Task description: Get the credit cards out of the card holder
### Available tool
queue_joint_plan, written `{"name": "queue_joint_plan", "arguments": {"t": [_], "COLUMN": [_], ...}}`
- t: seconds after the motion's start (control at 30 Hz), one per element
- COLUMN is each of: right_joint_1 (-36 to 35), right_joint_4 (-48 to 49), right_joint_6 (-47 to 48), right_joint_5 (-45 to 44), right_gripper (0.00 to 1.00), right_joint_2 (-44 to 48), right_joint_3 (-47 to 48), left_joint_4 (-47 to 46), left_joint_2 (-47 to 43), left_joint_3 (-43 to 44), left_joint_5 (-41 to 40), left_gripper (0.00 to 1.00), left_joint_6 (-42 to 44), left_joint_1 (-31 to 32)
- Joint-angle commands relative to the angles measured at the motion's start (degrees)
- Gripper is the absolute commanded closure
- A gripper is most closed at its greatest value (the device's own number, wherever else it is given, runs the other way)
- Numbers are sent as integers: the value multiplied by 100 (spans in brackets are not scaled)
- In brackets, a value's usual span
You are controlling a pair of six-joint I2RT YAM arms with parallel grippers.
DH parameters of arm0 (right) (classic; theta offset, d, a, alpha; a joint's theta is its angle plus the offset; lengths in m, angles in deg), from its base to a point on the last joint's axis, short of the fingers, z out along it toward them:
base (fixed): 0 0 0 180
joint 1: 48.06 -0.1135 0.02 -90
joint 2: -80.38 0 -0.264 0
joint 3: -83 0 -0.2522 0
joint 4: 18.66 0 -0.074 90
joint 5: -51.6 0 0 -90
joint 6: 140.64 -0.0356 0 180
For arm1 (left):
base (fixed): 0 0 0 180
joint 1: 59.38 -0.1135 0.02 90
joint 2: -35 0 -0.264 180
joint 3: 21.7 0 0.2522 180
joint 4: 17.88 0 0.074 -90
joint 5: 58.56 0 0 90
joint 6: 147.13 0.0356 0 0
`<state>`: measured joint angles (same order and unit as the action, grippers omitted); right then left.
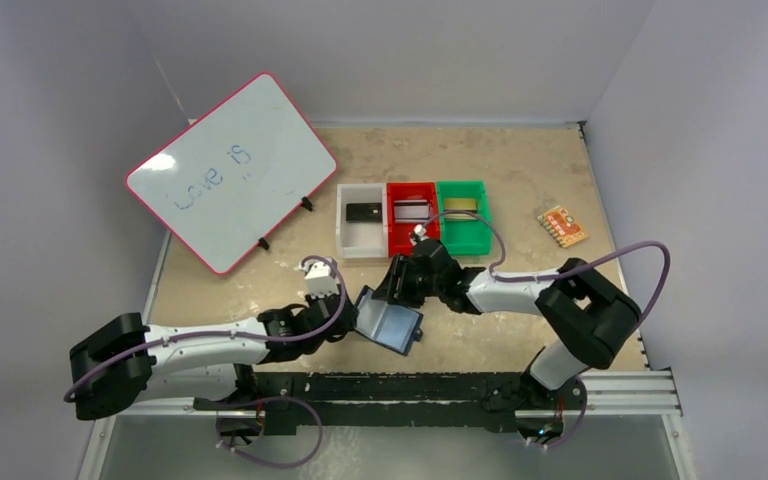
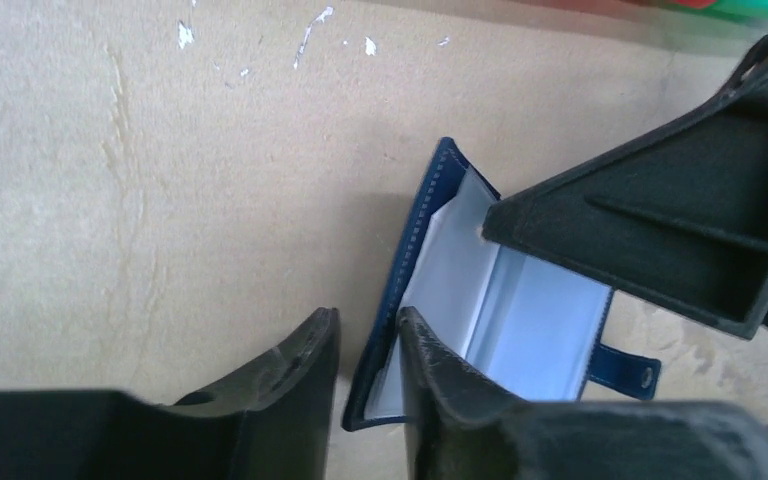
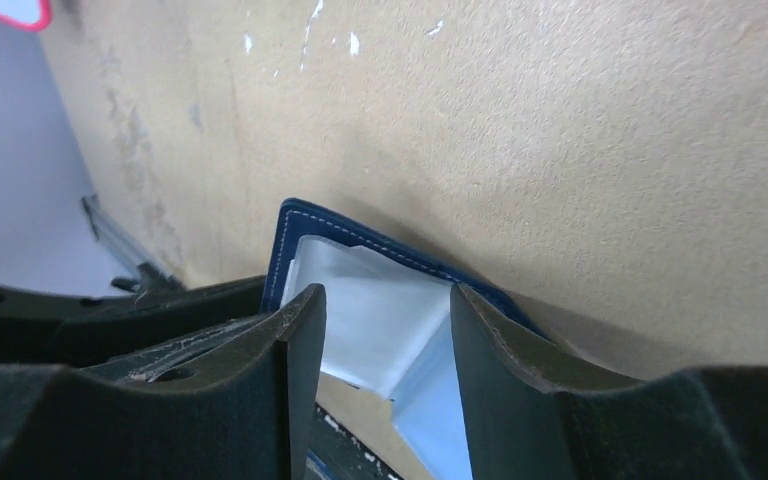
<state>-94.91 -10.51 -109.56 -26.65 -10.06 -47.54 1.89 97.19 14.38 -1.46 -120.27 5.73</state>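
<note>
The card holder (image 1: 392, 325) lies open near the table's front edge, navy outside and pale blue-grey inside, with its snap tab (image 2: 628, 368) pointing right. Its left flap (image 2: 415, 250) stands up between my left gripper's (image 2: 368, 320) fingers, one inside and one outside, closing on the flap's lower edge. My right gripper (image 3: 385, 300) is open and comes down from the far side, with the pale lining (image 3: 370, 300) showing between its spread fingers. One right finger (image 2: 660, 230) rests at the holder's upper inside edge. Flat credit cards lie in the white (image 1: 364, 213), red (image 1: 411, 210) and green (image 1: 461, 205) bins.
Three joined bins (image 1: 385, 243) sit just behind the grippers. A tilted whiteboard (image 1: 230, 170) on a stand fills the back left. An orange patterned piece (image 1: 562, 226) lies at the right. The arm rail (image 1: 410, 392) runs along the near edge.
</note>
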Motion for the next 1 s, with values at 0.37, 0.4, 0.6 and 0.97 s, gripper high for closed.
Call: {"name": "queue_joint_plan", "arguments": {"t": [0.37,0.4,0.6,0.97], "right_joint_1": [-709,-716,-711,-715], "right_joint_4": [-2249,-2421,-2919,-2948], "right_joint_6": [-352,-384,-344,-308], "right_joint_5": [-1422,-1469,-1544,-1492], "right_gripper": [49,49,48,47], "right_joint_2": [1167,1252,1480,1229], "right_joint_3": [360,316,314,409], "left_joint_4": [-711,-733,-554,-119], "left_joint_2": [-99,-157,-379,-291], "left_joint_3": [-232,-294,-451,-170], "left_joint_5": [627,605,177,-772], "left_gripper": [100,100,100,100], "left_joint_6": [41,-79,-726,-1536], "left_joint_1": [-178,-167,-149,378]}}
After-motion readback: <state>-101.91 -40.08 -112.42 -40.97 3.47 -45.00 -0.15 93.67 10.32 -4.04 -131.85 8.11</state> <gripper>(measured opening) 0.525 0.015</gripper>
